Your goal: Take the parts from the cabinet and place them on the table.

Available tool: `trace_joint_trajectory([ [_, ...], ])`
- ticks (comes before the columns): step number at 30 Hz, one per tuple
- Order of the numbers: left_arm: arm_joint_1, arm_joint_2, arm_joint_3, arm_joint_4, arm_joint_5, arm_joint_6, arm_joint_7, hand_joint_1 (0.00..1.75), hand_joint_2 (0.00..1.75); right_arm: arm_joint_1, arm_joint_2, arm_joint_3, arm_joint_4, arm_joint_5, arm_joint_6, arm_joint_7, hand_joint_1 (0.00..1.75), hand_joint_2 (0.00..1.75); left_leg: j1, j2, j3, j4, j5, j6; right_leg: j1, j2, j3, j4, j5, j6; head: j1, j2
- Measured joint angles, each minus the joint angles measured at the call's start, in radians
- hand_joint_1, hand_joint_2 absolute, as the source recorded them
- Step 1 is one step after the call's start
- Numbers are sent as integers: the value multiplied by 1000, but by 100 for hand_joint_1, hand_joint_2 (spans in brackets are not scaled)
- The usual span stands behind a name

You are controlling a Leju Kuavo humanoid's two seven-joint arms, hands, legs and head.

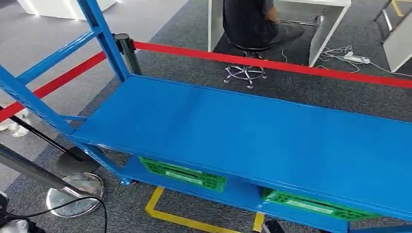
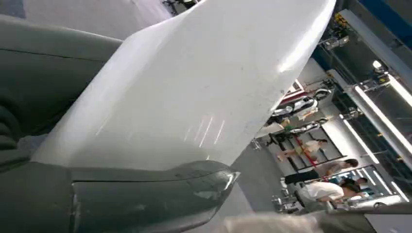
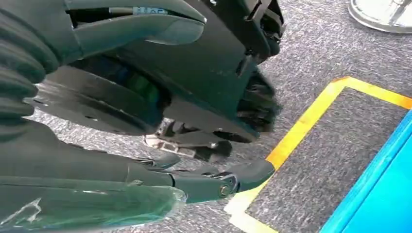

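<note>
One white part (image 2: 204, 82) held in left hand (image 2: 97, 194), thumb beneath

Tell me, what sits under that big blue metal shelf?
Under the blue metal shelf, two green slotted plastic crates rest on a lower blue shelf. The upper shelf covers their contents, so any parts inside cannot be seen.

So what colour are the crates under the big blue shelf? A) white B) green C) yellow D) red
B: two green crates sit on the lower level, below the blue shelf, in the head view.
</note>
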Motion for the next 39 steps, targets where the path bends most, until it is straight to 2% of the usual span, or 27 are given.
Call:
trace_joint_trajectory([
  [1,0,-1,0,0,-3,0,0,175,175,0,0,0,0,0,0,1,0,175,3,-5,0,7,-5,-8,-7,17,51,-98,43,4,1,0],
  [2,-1,-1,-2,0,-4,0,0,175,175,1,0,0,0,0,0,2,0,175,3,-8,-5,16,-11,-17,-12,54,79,-149,33,7,1,0],
  [3,-1,-1,-3,0,-6,0,0,175,175,2,1,0,0,2,-1,3,0,175,0,-12,-11,28,-15,-24,-8,53,85,-154,33,-10,1,0],
  [5,0,-1,-3,-2,-13,0,0,175,175,3,0,-1,0,5,-5,5,0,175,3,-23,-16,24,-8,-32,-3,39,85,-149,33,-25,0,0],
  [6,0,0,-2,-2,-16,0,0,175,175,4,0,-1,0,6,-5,3,0,175,5,-24,-16,28,-15,-32,-5,36,85,-153,36,-27,1,0],
  [7,1,0,-2,-2,-18,0,0,175,175,3,0,-2,0,6,-5,3,0,175,5,-24,-17,26,-6,-11,-4,36,84,-153,37,-26,-1,0],
  [8,1,0,-2,-2,-19,0,0,175,175,3,1,-2,0,6,-5,2,0,175,4,-24,-16,25,-9,0,-4,36,85,-153,37,-26,-2,0],
  [9,1,0,-2,-2,-21,0,0,175,175,3,1,-2,0,6,-2,2,0,175,4,-24,-16,25,-6,5,-2,36,85,-153,37,-26,-1,0],
  [12,1,-1,-2,-5,-31,0,0,175,175,4,1,-5,0,4,5,4,0,175,7,-24,-16,23,-5,5,2,36,85,-152,36,-33,0,0],
  [17,4,-1,-2,-12,-37,0,0,175,175,6,4,-8,0,11,5,4,0,175,5,-24,-20,31,-10,5,-1,36,84,-152,36,-32,-2,0],
  [20,6,-1,-2,-23,-40,0,0,175,175,5,6,-9,0,10,6,2,0,175,0,-23,-21,28,-10,4,-3,36,89,-162,39,-23,-2,0],
  [21,7,-1,-3,-29,-43,0,0,175,175,5,6,-9,0,9,10,4,0,175,7,-23,-7,2,1,-1,2,34,92,-162,35,-17,-1,0],
  [22,8,-4,-4,-31,-46,0,0,175,175,5,6,-9,0,7,13,5,0,175,10,-21,1,-8,6,-6,1,19,80,-145,21,-16,2,0],
  [23,8,-4,-6,-35,-49,0,0,175,175,3,6,-9,0,7,14,6,0,175,11,-22,1,-10,7,-5,1,10,55,-91,-15,-15,7,0],
  [25,13,-4,-3,-35,-50,0,0,175,175,1,6,-10,0,8,13,7,0,175,8,-24,-2,-8,6,-5,1,1,-27,73,-90,-10,5,0],
  [26,14,-4,-3,-35,-50,0,0,175,175,2,6,-9,0,9,13,7,0,175,7,-27,-3,-7,6,-5,2,1,-57,131,-106,-7,7,0],
  [27,16,-4,-2,-35,-50,0,0,175,175,4,6,-10,0,9,12,7,0,175,6,-33,-3,-6,6,-5,2,1,-65,143,-97,-7,6,0],
  [28,17,-4,-2,-35,-50,0,0,175,175,5,6,-10,0,9,12,7,0,175,5,-39,-3,-6,6,-5,2,2,-49,107,-64,-7,6,0],
  [29,17,-4,-2,-35,-50,0,0,175,175,5,6,-10,0,9,12,7,0,175,5,-49,-3,-5,6,-6,2,4,-10,28,-17,-10,6,0],
  [30,17,-4,-2,-35,-50,0,0,175,175,5,6,-10,0,9,12,7,0,175,5,-60,-3,-2,4,-9,1,17,43,-75,32,-14,6,0],
  [31,17,-4,-2,-35,-50,0,0,175,175,4,6,-10,0,9,12,7,0,175,6,-69,-4,2,3,-12,0,59,83,-158,47,-20,7,0],
  [32,17,-5,-3,-36,-50,0,0,175,175,5,6,-10,0,10,12,7,0,175,0,-72,-9,7,0,-19,-1,76,92,-170,33,-24,5,0],
  [35,19,-4,-3,-39,-51,0,0,175,175,3,6,-10,0,13,8,4,0,175,11,-93,-17,6,7,-36,8,51,99,-165,39,-39,5,0],
  [36,20,-3,-1,-40,-51,0,0,175,175,3,7,-10,0,12,8,3,0,175,10,-100,-21,7,5,-43,2,42,101,-172,44,-48,6,0],
  [37,23,-2,-1,-42,-51,0,0,175,175,2,9,-10,0,12,9,3,0,175,8,-44,-25,25,-9,-45,1,32,102,-176,48,-53,4,0],
  [38,23,-2,-1,-45,-50,0,0,175,175,2,9,-11,0,10,11,2,0,175,6,0,-46,68,-40,-47,1,25,102,-176,47,-59,-7,0],
  [39,22,-2,-3,-46,-50,0,0,175,175,5,9,-11,0,10,14,4,0,175,7,20,-82,144,-81,-50,2,10,102,-176,45,-62,-10,0],
])
